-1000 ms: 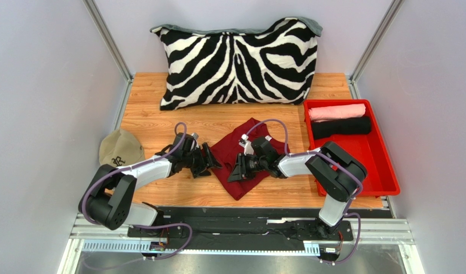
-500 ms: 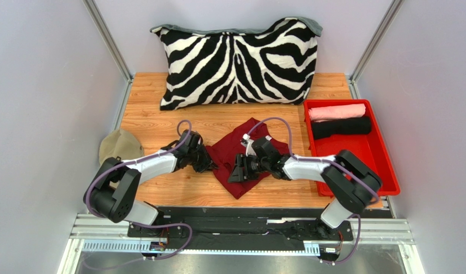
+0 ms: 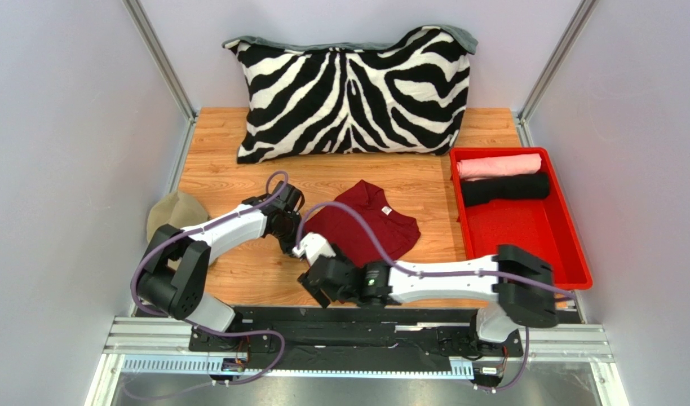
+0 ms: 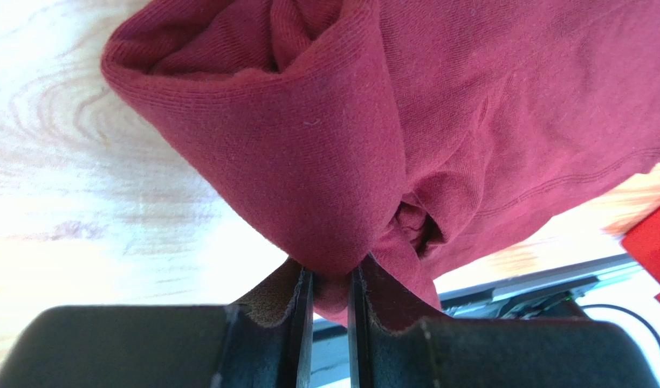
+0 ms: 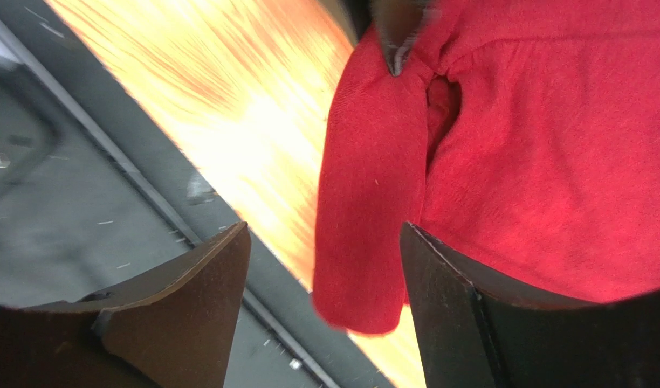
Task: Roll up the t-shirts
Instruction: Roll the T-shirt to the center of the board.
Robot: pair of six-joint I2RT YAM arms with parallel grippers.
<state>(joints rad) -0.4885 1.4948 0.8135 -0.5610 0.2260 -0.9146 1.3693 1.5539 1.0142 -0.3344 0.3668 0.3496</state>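
Note:
The maroon t-shirt [image 3: 363, 223] lies bunched on the wooden table, with a small white label near its collar. My left gripper [image 3: 295, 244] is at the shirt's left edge. In the left wrist view it [image 4: 329, 276] is shut on a fold of the maroon cloth [image 4: 471, 105]. My right gripper [image 3: 317, 284] reaches across to the near left corner of the shirt, by the table's front edge. In the right wrist view it [image 5: 325, 252] is open, and a hanging end of the shirt [image 5: 511, 145] shows between its fingers without being pinched. A pink rolled t-shirt [image 3: 498, 165] and a black one [image 3: 505, 188] lie in the tray.
The red plastic tray [image 3: 535, 237] stands at the right. A zebra-striped pillow [image 3: 353, 93] leans against the back wall. A tan cap [image 3: 175, 216] lies at the left edge, beside the left arm. The metal rail [image 3: 357, 338] runs just below the right gripper.
The left gripper closed on the shirt's left edge. The right gripper opened, left the shirt's middle and swung to the near left corner. The shirt has shifted slightly to the left.

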